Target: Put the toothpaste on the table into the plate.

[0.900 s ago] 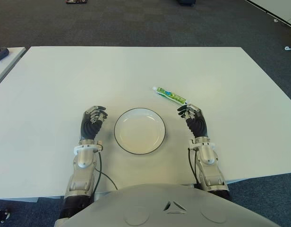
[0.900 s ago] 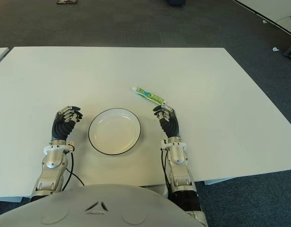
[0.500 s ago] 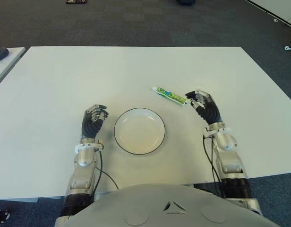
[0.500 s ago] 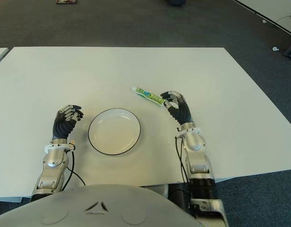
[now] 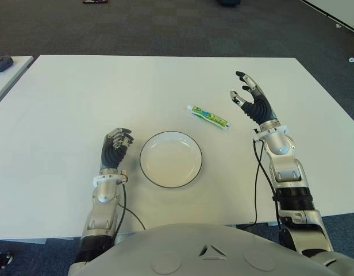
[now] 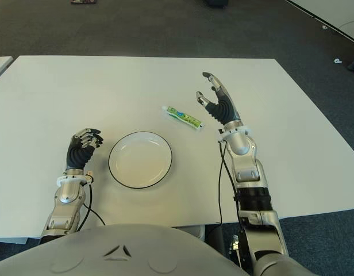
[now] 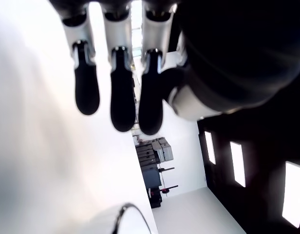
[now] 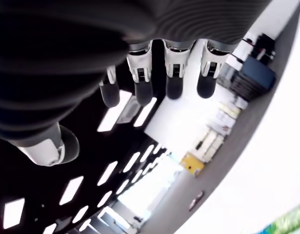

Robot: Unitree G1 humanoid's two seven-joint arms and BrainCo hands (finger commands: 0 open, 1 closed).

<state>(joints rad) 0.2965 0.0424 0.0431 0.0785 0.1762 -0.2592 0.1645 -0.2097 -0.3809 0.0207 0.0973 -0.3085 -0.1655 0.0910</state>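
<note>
On your far left, the left hand (image 5: 115, 146) shows just left of the plate, low over the white table (image 5: 62, 103). Its fingers (image 7: 123, 92) are curled in, and your left wrist view shows nothing between them and the palm. You cannot tell from the eye views whether the knuckles actually touch the tabletop.

Next to the right you have the plate (image 5: 170, 159), a shallow white dish with a dark rim, sitting flat on the table near the front edge, a little left of centre. Nothing lies in it.

Further right and farther back, the toothpaste (image 5: 208, 117) lies flat on the table, a white and green tube set at a slant, with its cap end pointing back and to the left and its other end nearer the right arm. It is near the plate's far right rim but apart from it, with bare table between the two.

At the right, your right hand (image 5: 253, 103) is raised above the table, just right of the tube and clear of it. Its fingers (image 8: 173, 78) are spread and extended, thumb held out to the side, and it holds nothing. The forearm runs back toward the robot's body along the table's right front part.
</note>
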